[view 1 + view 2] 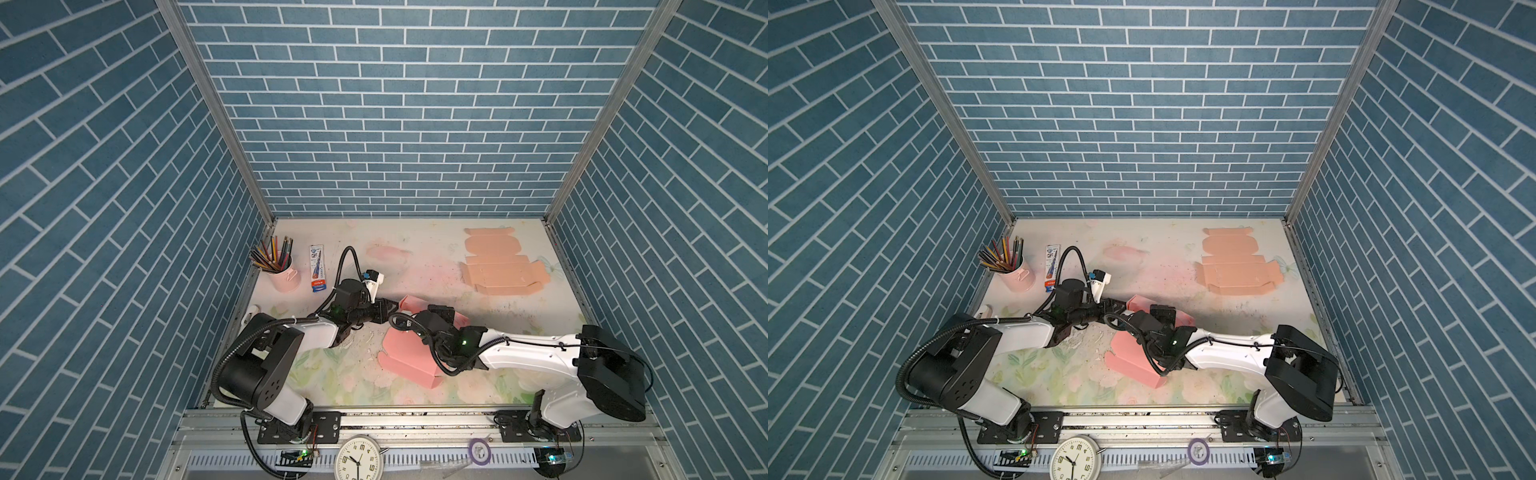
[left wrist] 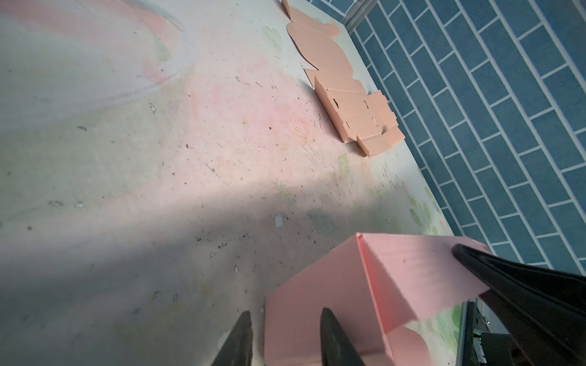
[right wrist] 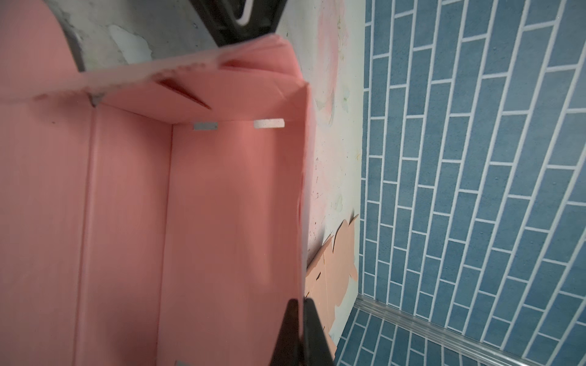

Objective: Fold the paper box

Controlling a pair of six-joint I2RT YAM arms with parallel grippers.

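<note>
Blue brick-patterned walls [image 1: 374,104] close the cell on the left, far and right sides, joined by aluminium corner posts [image 1: 216,112]. The tabletop [image 1: 415,270] carries a faded floral print, scuffed and chipped to white around the middle. Its far-middle stretch and the near strip in front of the arms lie open.

The pink paper box [image 1: 405,357] sits mid-table, half formed, with walls raised at its far end and a flat panel reaching toward the near edge. Both arms meet over it.

The right gripper [image 3: 300,317] is clenched on the rim of the box's far wall, as the right wrist view shows. The left gripper [image 2: 285,312] is at the box's far-left corner. Its fingers stand apart with the end wall's edge between them, and I cannot tell whether they press it.

A stack of flat peach box blanks [image 1: 498,266] lies far right, just beside the right wall and well apart from the arms.

A white clock [image 1: 358,459] with black numerals rests on the near rail.

A pink cup of coloured pencils [image 1: 284,276] stands far left. A blue-and-white packet [image 1: 318,270] lies just right of it, its print too small to read.

A purple tape ring [image 1: 478,451] lies on the near rail.
</note>
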